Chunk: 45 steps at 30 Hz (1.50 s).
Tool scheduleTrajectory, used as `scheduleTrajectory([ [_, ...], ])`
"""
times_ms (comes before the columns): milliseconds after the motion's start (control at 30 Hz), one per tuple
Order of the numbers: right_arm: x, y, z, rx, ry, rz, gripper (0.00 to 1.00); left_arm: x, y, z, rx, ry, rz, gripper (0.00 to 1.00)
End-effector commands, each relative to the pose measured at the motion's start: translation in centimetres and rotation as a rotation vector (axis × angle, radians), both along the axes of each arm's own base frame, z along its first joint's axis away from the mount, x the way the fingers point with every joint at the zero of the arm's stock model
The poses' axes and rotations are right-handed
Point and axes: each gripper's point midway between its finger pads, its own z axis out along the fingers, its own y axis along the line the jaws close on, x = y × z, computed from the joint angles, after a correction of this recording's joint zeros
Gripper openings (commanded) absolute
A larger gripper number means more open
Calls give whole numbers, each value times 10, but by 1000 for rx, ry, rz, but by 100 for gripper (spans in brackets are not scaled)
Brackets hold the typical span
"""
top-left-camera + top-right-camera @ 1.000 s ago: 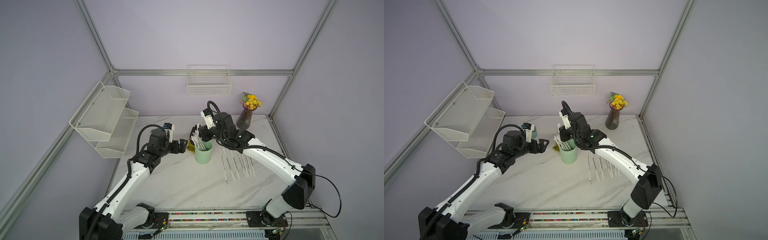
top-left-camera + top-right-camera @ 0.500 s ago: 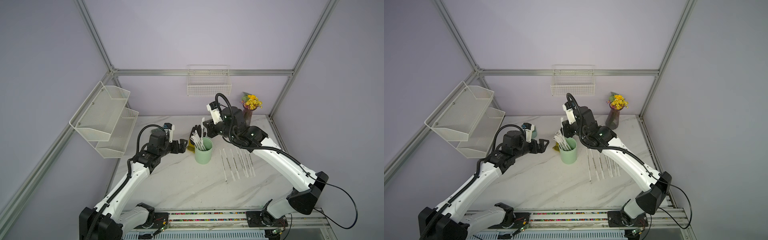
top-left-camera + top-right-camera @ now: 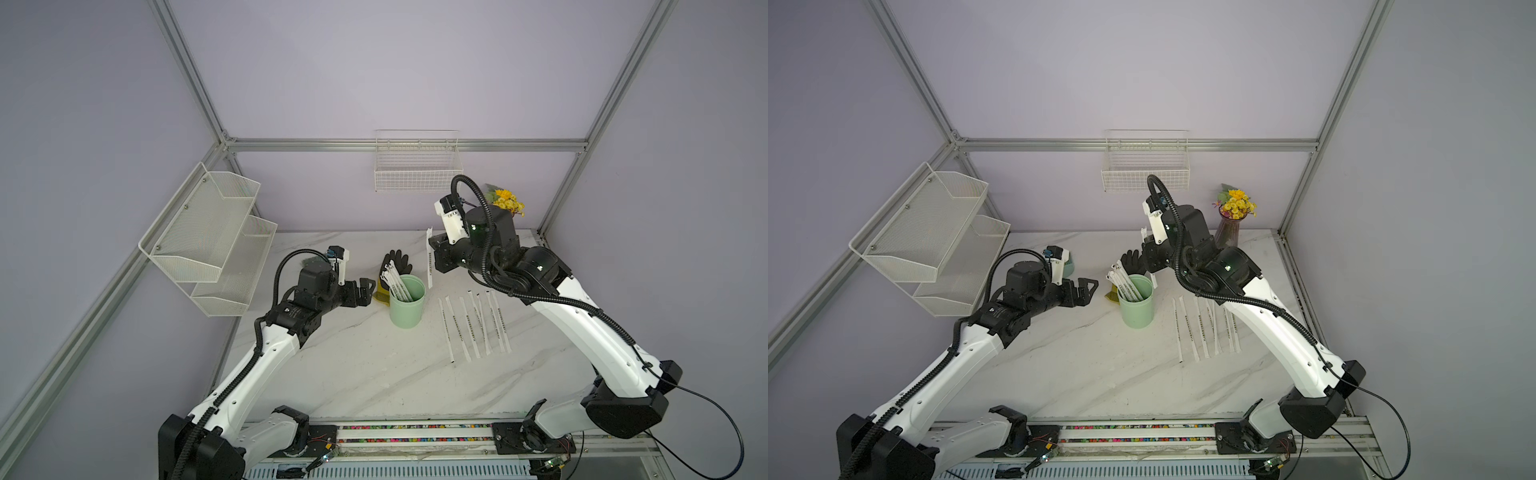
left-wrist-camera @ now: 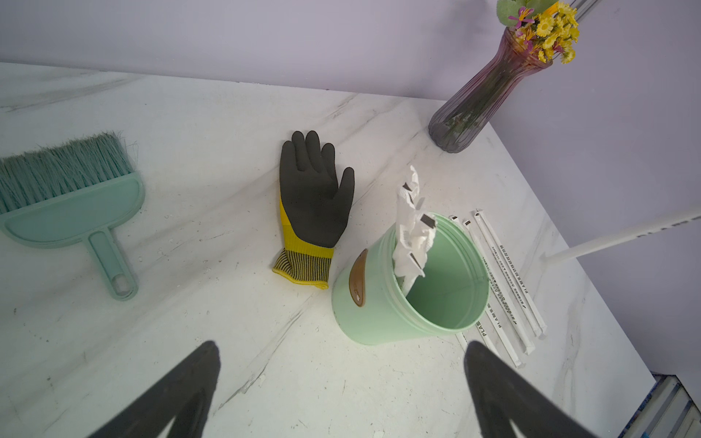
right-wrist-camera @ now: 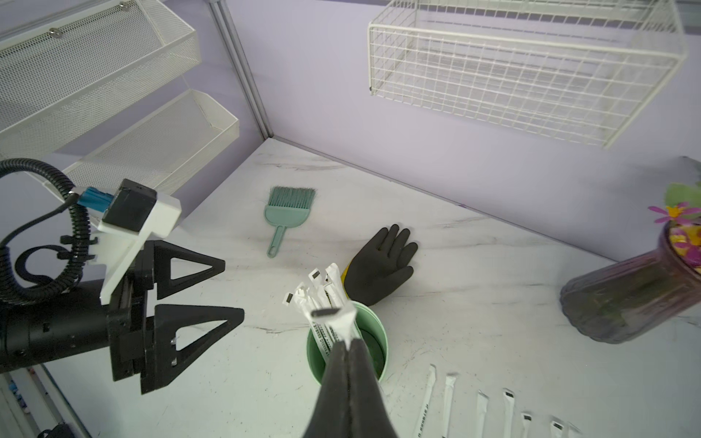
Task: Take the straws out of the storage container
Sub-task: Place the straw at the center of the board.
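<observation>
The storage container (image 3: 407,309), a mint-green cup, stands upright mid-table, also in the left wrist view (image 4: 379,303). Several straws (image 3: 397,283) lean in it against its left rim (image 4: 411,235). My right gripper (image 3: 434,254) is shut on one straw (image 3: 429,259), which hangs upright above the table just right of the cup's rim. The right wrist view shows its jaws pressed together on that straw's top end (image 5: 335,320). Several more straws (image 3: 473,324) lie in a row right of the cup. My left gripper (image 3: 365,291) stands open and empty left of the cup, apart from it.
A black and yellow glove (image 3: 395,262) lies flat behind the cup. A green hand brush (image 4: 68,201) lies at the back left. A vase of flowers (image 3: 1229,228) stands at the back right corner. A wire basket (image 3: 417,170) and mesh rack (image 3: 208,241) hang on the walls.
My right gripper has risen and moved right, away from the cup's mouth, drawing one straw up out of the cup. The left arm has stayed still.
</observation>
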Motion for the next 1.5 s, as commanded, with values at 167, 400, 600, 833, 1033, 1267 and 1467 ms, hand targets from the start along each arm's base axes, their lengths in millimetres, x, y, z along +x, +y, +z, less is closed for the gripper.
scheduleTrajectory([
  [167,11,-76,-36,-173,104,-235,0,2,-4,20,-33,-65,-11,100],
  [400,30,-129,-100,-238,300,-395,0,2,-4,17,-27,-60,-12,100],
  [600,40,-163,-150,-333,442,-510,0,2,-4,15,-28,-56,-12,100],
  [833,47,-205,-196,-393,602,-630,0,4,-5,10,-28,-45,-15,100],
  [1033,52,-238,-233,-418,739,-717,0,5,-6,7,-27,-36,-19,100],
  [1267,61,-264,-271,-422,860,-764,0,4,-6,5,-25,-34,-17,100],
  [1467,70,-272,-297,-428,928,-772,0,5,-7,3,-24,-27,-20,100],
])
